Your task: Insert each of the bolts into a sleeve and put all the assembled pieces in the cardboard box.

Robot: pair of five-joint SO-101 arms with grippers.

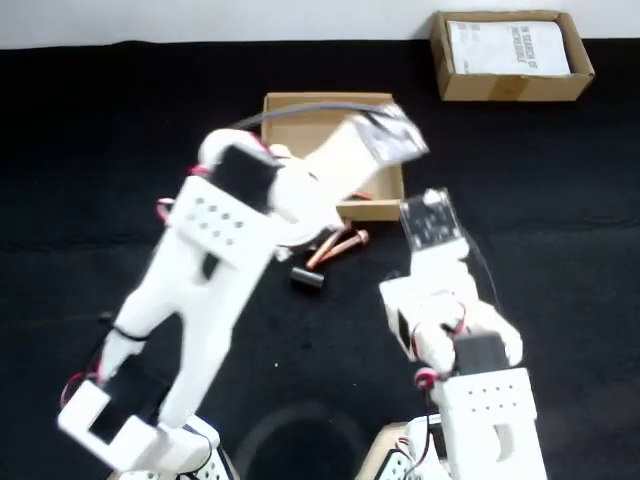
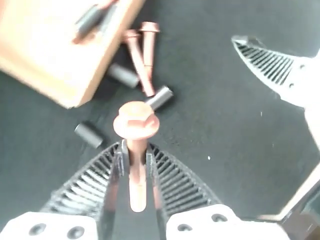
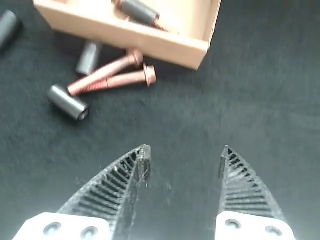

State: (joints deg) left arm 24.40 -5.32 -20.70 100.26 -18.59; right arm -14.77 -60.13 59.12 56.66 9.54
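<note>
You have one bolt clamped by its shank in your left end effector, over the worktop just near the cardboard box. Two loose bolts and three sleeves lie beside the box — one assembled piece is inside. Your right end effector is spread wide — holding nothing.

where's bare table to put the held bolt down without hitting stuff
The table is bare right of the cardboard box, in front of the second box, and along its far left side. It is crowded just in front of the cardboard box, around the loose bolts and sleeves.
</note>
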